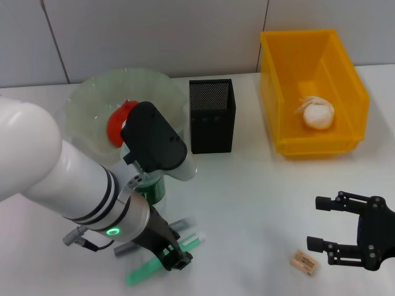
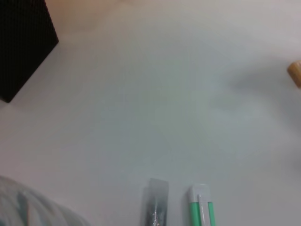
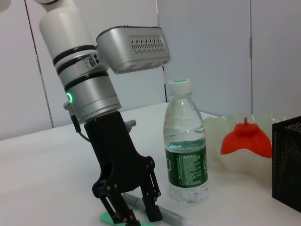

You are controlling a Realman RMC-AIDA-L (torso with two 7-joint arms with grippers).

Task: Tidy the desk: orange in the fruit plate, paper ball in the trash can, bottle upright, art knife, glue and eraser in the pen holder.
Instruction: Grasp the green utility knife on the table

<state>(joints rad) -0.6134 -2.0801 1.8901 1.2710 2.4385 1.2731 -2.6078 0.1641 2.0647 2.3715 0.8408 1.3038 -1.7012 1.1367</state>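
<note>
Down near the front edge of the bench [image 1: 259,203], the left pincer [image 1: 174,260] is lowered over the green art knife [image 1: 162,262] and the grey glue stick [image 1: 154,237]; its fingers are spread, astride the knife and grasping nothing. The water bottle [image 3: 185,146] is seen upright behind it. The orange [image 1: 117,126] lies in the fruit plate [image 1: 86,102], the paper ball [image 1: 318,114] in the yellow bin [image 1: 271,80]. The right pincer [image 1: 321,223] is held released beside the eraser [image 1: 304,261]. The pen holder [image 1: 212,117] stands mid-bench.
</note>
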